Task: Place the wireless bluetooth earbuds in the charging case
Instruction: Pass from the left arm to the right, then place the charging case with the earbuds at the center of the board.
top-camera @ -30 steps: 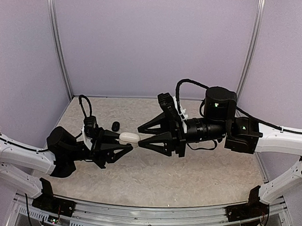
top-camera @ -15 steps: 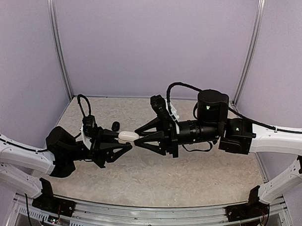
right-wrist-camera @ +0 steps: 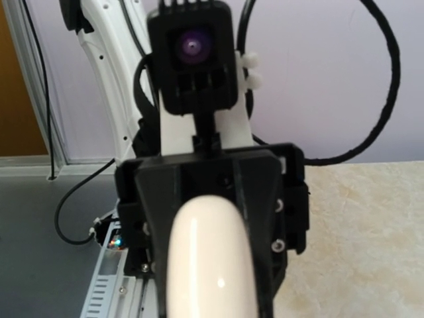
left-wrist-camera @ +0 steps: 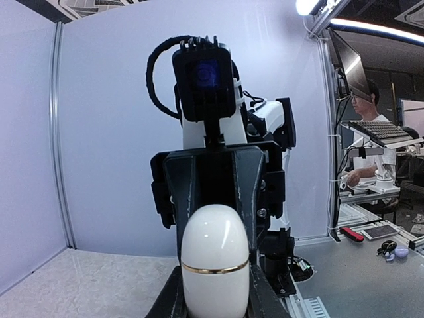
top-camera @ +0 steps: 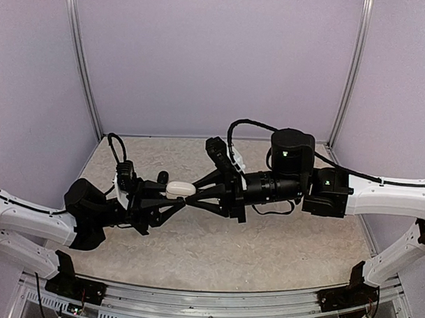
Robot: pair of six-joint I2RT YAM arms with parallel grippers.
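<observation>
- The charging case (top-camera: 181, 189), a white egg-shaped shell, is held in the air over the table (top-camera: 265, 244), between the two arms, which face each other tip to tip.
- The left gripper (top-camera: 171, 192) is closed on one end of the case. In its wrist view the shell sits tight between its two fingers.
- The right gripper (top-camera: 195, 191) has its fingers at both sides of the other end and appears clamped on it as well, though the contact itself is partly hidden.
- I judge that the case is held by both ends so that the left arm can hand it over to the right. A smooth round shell like this could easily slip out of one grip alone.
- The thin gold band (left-wrist-camera: 215, 269) around the case is the joint of the lid. It shows no gap, so the case is closed and what is inside cannot be seen.
- I take the earbuds (top-camera: 162, 176) to be the small black lump lying on the table just behind the left gripper, apart from the case. It is too small to tell whether it is one bud or two.
- So nothing is inserted yet, as far as I can judge; handing the case from the left gripper to the right seems to be the step in hand.
</observation>
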